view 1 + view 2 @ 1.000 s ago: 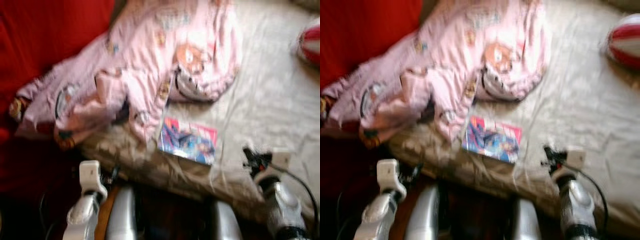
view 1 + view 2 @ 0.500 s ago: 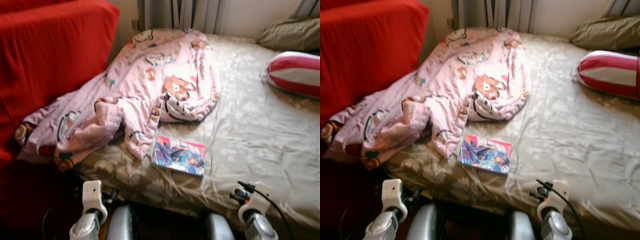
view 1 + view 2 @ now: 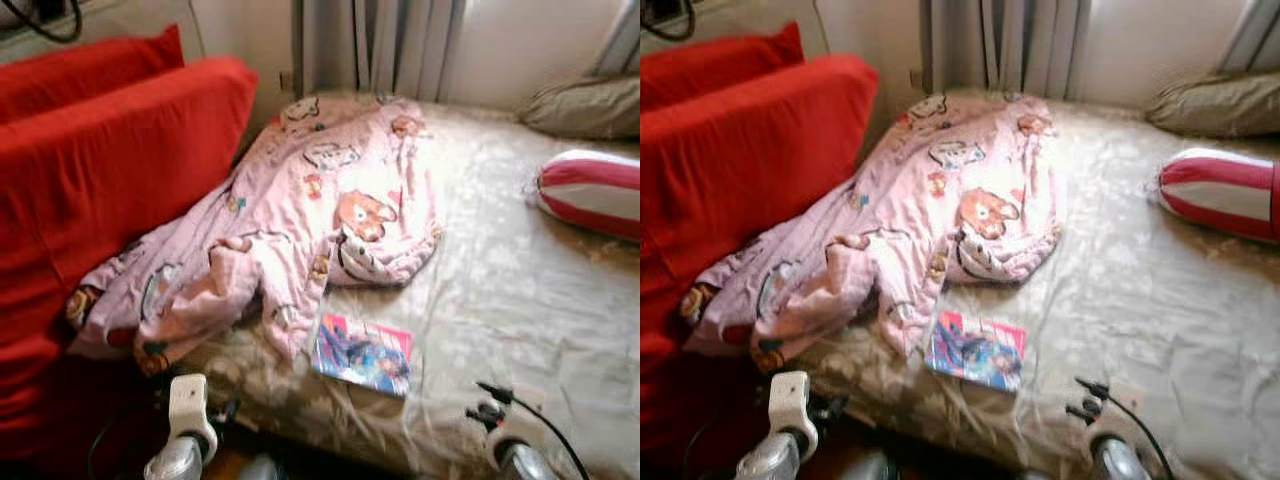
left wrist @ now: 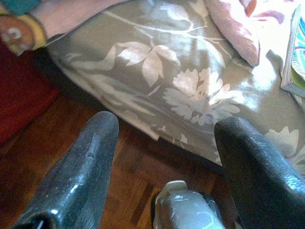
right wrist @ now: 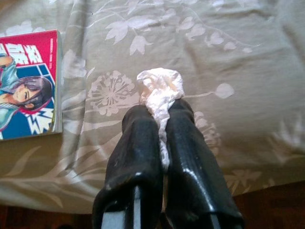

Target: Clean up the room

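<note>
A crumpled pink cartoon-print blanket [image 3: 300, 230] lies across the near left part of a bed with a grey-beige floral sheet [image 3: 520, 300]. A comic book [image 3: 364, 355] lies flat near the bed's front edge, just below the blanket. My right gripper [image 5: 162, 114] is shut on a small crumpled white wad [image 5: 161, 88], held low over the sheet to the right of the comic book [image 5: 26, 86]. My left gripper [image 4: 167, 124] is open and holds nothing; it hangs above the wooden floor [image 4: 71, 138] in front of the bed's edge.
A red-covered sofa [image 3: 100, 170] stands against the bed's left side, with the blanket draped onto it. A red-and-white striped bolster [image 3: 590, 190] and a beige pillow [image 3: 585, 105] lie at the far right. Curtains [image 3: 400, 45] hang behind the bed.
The camera has tilted up and the blur has cleared, so both arms sit lower in the picture. The blanket, the comic book and the pillows have not moved on the bed.
</note>
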Robot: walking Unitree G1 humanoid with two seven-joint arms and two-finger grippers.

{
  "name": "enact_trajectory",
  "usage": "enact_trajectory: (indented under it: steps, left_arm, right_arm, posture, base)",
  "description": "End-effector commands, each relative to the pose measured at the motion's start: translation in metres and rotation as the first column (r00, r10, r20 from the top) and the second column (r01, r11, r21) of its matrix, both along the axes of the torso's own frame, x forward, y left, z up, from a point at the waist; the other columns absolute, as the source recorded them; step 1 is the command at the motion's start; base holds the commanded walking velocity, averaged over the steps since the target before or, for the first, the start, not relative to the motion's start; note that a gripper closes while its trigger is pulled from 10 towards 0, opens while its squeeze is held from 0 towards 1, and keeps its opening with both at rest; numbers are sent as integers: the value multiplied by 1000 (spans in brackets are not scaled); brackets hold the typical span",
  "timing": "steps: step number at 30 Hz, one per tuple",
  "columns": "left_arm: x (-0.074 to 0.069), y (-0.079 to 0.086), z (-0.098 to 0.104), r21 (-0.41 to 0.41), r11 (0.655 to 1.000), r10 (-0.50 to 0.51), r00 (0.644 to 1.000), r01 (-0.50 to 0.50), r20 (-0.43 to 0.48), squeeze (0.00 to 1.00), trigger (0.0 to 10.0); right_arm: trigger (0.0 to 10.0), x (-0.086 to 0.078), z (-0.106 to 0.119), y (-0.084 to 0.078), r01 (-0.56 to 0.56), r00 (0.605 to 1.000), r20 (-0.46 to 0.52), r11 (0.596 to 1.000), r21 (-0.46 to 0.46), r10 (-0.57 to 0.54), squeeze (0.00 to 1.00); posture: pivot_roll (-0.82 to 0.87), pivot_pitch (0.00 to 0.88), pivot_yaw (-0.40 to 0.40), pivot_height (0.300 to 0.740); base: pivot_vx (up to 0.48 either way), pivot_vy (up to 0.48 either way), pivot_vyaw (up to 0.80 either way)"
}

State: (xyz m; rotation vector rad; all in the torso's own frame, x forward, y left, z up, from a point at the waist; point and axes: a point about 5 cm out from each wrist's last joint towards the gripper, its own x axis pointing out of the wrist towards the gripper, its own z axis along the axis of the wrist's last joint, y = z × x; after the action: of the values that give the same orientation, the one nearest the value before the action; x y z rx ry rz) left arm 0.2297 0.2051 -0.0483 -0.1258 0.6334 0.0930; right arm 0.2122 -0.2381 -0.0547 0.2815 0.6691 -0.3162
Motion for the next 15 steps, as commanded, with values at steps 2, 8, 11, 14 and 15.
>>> enact_trajectory:
  steps: [2, 8, 11, 14, 15]
  left_arm:
    - [-8, -2, -8, 3, 1000, 1, 998, -1, -63, 0, 10000]
    - [-13, -3, -12, -15, 1000, 24, 995, -25, -100, 0, 10000]
    - [-14, -2, -13, -15, 999, 29, 994, -30, -107, 0, 10000]
    - [-16, -3, -14, -20, 999, 38, 993, -41, -113, 0, 10000]
    - [-17, -4, -15, -22, 999, 39, 993, -42, -115, 0, 10000]
  right_arm:
    - [10000, -5, -3, -3, 17, 999, -31, 1000, 2, -17, 0]
    - [10000, -8, -6, -3, 50, 997, -64, 998, 26, -48, 0]
    - [10000, -10, -7, -2, 19, 997, -81, 1000, 25, -17, 0]
    - [10000, -15, -9, -5, 8, 995, -97, 1000, 26, -5, 0]
    - [10000, -16, -9, -6, 9, 995, -98, 1000, 26, -7, 0]
  posture:
    - [50, 0, -13, 740]
    - [64, 0, -12, 740]
    - [73, 0, -7, 740]
    - [69, 0, 4, 740]
    - [66, 0, 6, 740]
  base:
    - [0, 0, 0]
    - [0, 0, 0]
    - [0, 0, 0]
    - [0, 0, 0]
    - [0, 0, 0]
